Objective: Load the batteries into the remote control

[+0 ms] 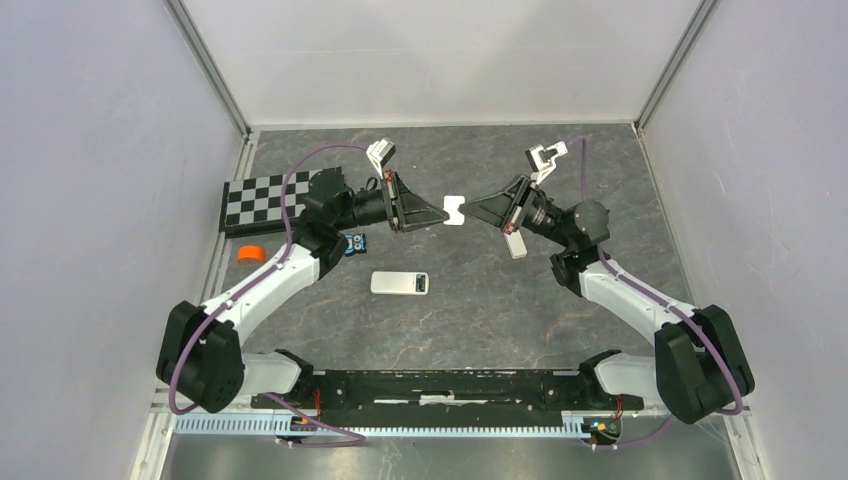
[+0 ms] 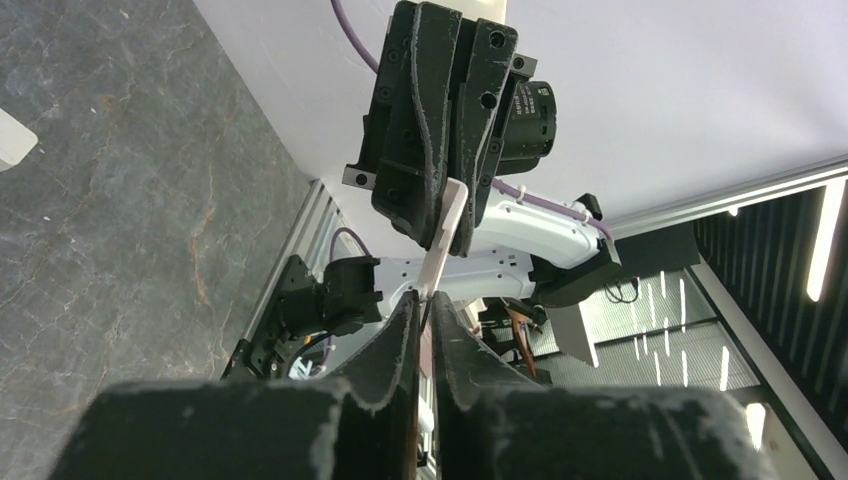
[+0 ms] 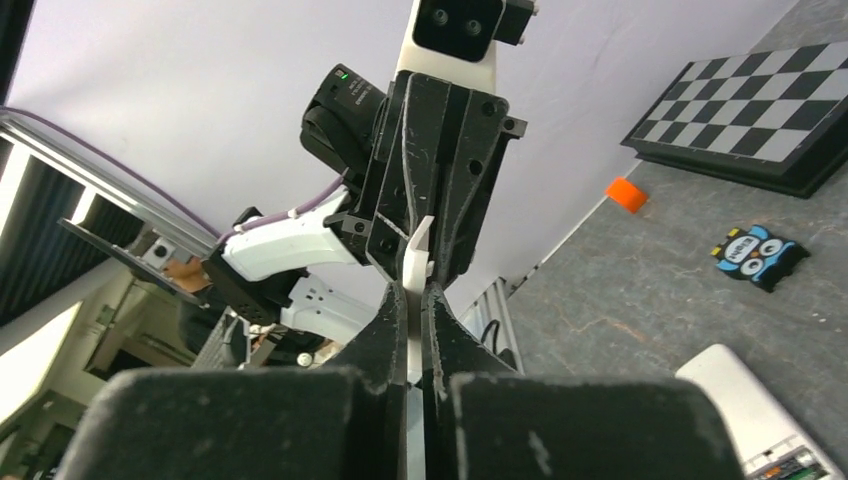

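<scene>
The remote control (image 1: pixel 399 283) lies flat on the counter (image 1: pixel 480 320) between the two arms, its dark open end toward the right. Whether batteries sit inside cannot be told. Farther out, a small white cover (image 1: pixel 454 211) is held off the counter. The left gripper (image 1: pixel 438 213) and right gripper (image 1: pixel 472 209) pinch its opposite ends, both closed narrow on it. A checkerboard (image 1: pixel 265 200) and an orange roll (image 1: pixel 250 253) lie at the left.

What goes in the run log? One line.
left gripper: shut on white cover | right gripper: shut on white cover | white cover: midair | remote: on table
</scene>
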`<move>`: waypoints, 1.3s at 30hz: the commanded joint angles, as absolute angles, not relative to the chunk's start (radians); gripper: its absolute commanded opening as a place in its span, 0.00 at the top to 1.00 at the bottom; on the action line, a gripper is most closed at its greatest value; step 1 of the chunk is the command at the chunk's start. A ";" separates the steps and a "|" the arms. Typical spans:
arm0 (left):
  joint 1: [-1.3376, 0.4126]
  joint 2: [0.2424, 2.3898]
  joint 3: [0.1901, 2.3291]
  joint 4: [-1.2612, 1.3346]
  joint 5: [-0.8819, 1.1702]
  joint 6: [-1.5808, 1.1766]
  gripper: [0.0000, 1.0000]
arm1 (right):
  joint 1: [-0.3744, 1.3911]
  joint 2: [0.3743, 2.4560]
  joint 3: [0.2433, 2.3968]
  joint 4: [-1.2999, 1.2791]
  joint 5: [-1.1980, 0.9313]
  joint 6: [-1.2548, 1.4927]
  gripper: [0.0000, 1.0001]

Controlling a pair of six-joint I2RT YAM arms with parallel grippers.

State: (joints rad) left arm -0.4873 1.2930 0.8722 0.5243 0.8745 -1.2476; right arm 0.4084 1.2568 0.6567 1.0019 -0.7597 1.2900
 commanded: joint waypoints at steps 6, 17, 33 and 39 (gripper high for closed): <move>-0.451 1.272 0.879 0.487 0.884 -1.201 0.32 | 0.416 1.254 0.576 1.131 -0.729 1.355 1.00; -0.317 1.142 0.777 -0.312 0.513 -0.812 0.00 | 0.573 1.334 0.413 1.034 -0.531 1.279 1.00; -0.222 1.115 0.615 -0.537 0.190 -0.672 0.34 | 0.756 1.719 0.472 1.063 -0.273 1.291 1.00; -0.213 1.151 0.608 -0.500 0.210 -0.661 0.35 | 0.771 1.802 0.512 1.058 -0.265 1.304 1.00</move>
